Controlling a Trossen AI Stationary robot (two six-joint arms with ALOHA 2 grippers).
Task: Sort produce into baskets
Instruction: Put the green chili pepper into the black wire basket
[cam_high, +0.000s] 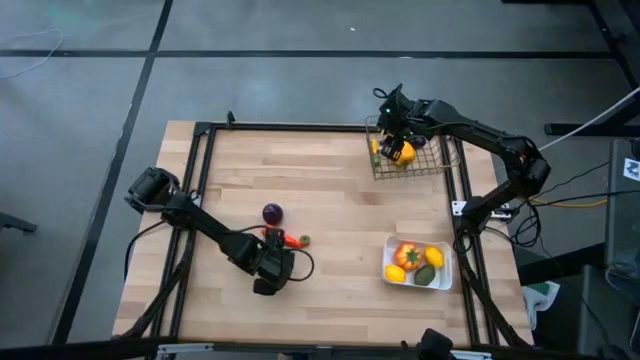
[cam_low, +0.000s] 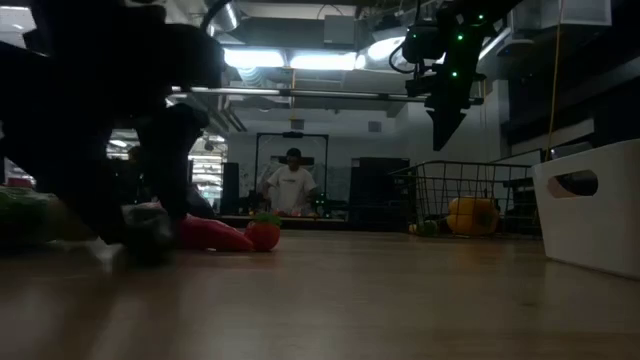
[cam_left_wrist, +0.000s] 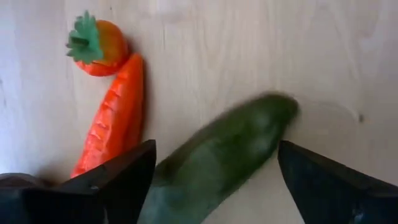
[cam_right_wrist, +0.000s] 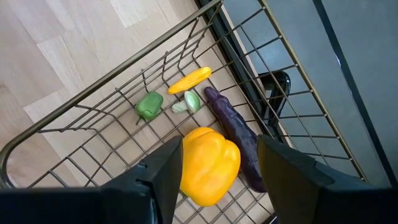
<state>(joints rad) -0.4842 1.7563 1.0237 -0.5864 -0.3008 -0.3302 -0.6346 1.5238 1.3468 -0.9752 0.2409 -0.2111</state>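
Left gripper (cam_left_wrist: 214, 180) open astride cucumber (cam_left_wrist: 224, 155); carrot (cam_left_wrist: 115, 121) just beside.

Wooden table (cam_high: 330, 190), wire basket (cam_high: 445, 165), white tray (cam_high: 447, 275), carrot (cam_left_wrist: 115, 121), cucumber (cam_left_wrist: 224, 152), purple ball (cam_high: 272, 213)

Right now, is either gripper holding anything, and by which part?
Nothing is held. The left gripper straddles the green cucumber on the table, fingers apart. The right gripper hangs open above the yellow pepper.

Between the left jaws, the green cucumber (cam_left_wrist: 224, 158) is smeared with blur and its near end runs off the frame edge. Beside one jaw, the carrot's (cam_left_wrist: 115, 121) tip disappears behind it. In the low view that arm is only a dark mass, hiding its jaws.
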